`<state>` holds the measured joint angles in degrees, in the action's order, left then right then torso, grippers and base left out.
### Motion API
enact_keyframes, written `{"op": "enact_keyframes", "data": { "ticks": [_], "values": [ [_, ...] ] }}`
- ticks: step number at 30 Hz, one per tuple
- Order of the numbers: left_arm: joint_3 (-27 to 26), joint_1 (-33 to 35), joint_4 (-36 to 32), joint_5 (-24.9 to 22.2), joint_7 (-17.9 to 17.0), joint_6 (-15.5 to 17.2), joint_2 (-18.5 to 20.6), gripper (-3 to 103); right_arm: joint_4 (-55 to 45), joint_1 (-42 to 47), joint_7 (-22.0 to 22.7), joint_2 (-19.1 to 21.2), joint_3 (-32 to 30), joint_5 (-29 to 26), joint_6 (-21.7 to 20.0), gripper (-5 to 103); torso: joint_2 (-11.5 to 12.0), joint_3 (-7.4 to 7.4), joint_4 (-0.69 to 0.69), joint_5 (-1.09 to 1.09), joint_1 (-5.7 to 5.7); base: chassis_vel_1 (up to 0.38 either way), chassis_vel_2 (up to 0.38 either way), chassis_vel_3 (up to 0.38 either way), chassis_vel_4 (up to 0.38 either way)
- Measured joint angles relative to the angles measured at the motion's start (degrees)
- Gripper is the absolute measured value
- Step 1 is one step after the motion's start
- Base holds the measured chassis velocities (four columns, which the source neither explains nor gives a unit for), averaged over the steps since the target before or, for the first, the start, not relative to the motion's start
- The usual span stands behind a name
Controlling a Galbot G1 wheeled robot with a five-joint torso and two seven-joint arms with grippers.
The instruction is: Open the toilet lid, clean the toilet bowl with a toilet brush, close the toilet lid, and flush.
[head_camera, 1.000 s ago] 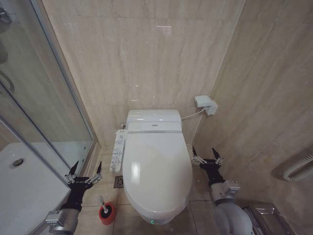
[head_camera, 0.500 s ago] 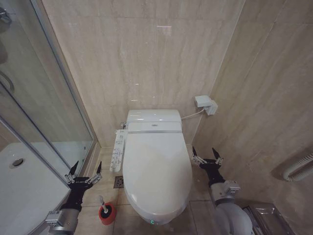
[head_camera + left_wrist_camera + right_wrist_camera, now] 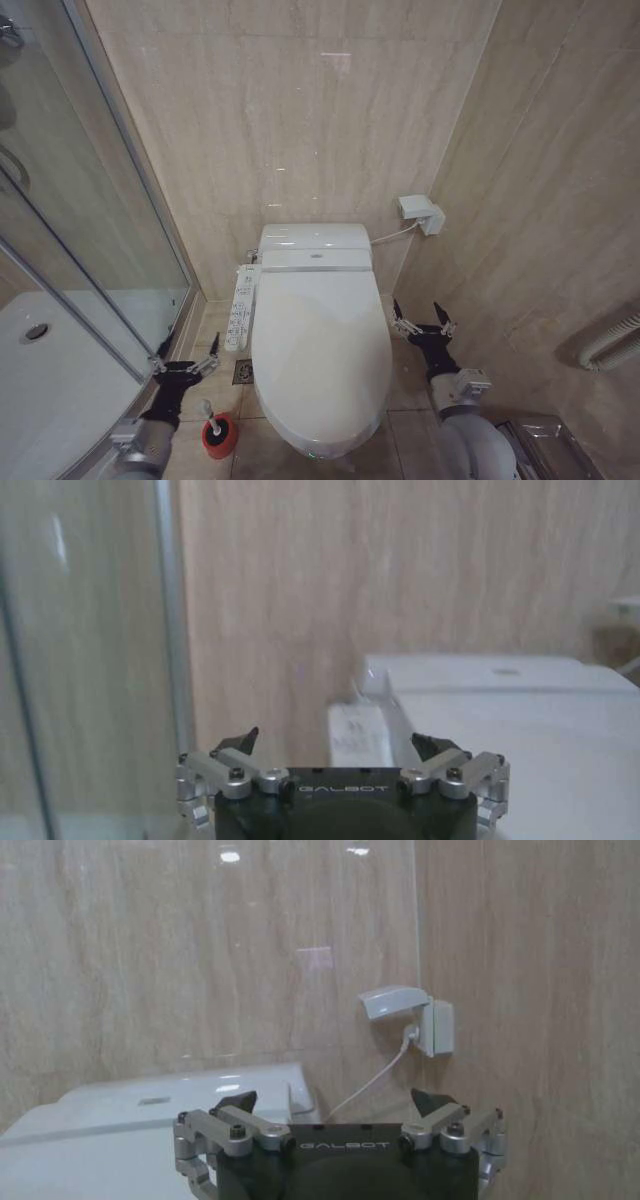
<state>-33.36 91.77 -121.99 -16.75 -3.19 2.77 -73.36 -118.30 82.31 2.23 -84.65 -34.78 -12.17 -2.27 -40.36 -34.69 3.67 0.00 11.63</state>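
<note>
White toilet lid (image 3: 322, 350) still down; left claw (image 3: 187, 362), spread, has dropped twd toilet brush (image 3: 214, 425); right claw (image 3: 423, 322) spread, unmoved — lid-opening not begun.

White toilet lid (image 3: 320, 350) shut; toilet brush (image 3: 213, 424) upright.

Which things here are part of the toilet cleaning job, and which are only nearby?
Job: lid, shut; brush in its red holder; left hand, open; right hand, open.
Nearby: button panel, wall socket, shower door, floor drain.
</note>
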Motion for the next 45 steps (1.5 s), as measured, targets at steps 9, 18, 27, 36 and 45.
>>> {"op": "enact_keyframes", "data": {
  "ticks": [9,18,27,36,45],
  "values": [
    [0.39,-0.41,-1.62,5.05,-1.13,1.46,0.84,100,0.00,0.00,0.00,0.00,0.00,0.00,0.00,100,0.00,0.00,0.00,0.00,0.00,0.000,0.000,0.000,0.000],
    [-6.90,-1.30,-0.13,5.07,-1.44,-5.02,2.25,100,0.00,0.00,0.00,0.00,-0.01,0.00,0.00,100,0.00,0.00,0.00,0.00,0.00,0.000,0.000,0.000,0.000],
    [-5.80,-1.87,0.30,3.74,-1.31,-6.82,1.39,100,0.00,0.00,0.00,0.00,0.00,0.00,0.00,100,0.00,0.00,0.00,0.00,0.00,0.000,0.000,0.000,0.000],
    [-4.46,-1.99,0.51,4.86,-0.89,-6.84,0.45,100,0.00,0.01,0.00,0.00,0.00,0.00,0.00,100,-0.01,0.01,0.00,0.00,-0.01,-0.012,0.012,0.017,-0.015],
    [-4.12,-2.23,0.69,4.97,-0.40,-7.30,0.35,100,0.00,-0.05,0.00,0.00,0.00,0.00,0.00,100,0.01,-0.03,-0.02,0.00,0.08,-0.155,0.164,0.163,-0.162]
  ]
}}
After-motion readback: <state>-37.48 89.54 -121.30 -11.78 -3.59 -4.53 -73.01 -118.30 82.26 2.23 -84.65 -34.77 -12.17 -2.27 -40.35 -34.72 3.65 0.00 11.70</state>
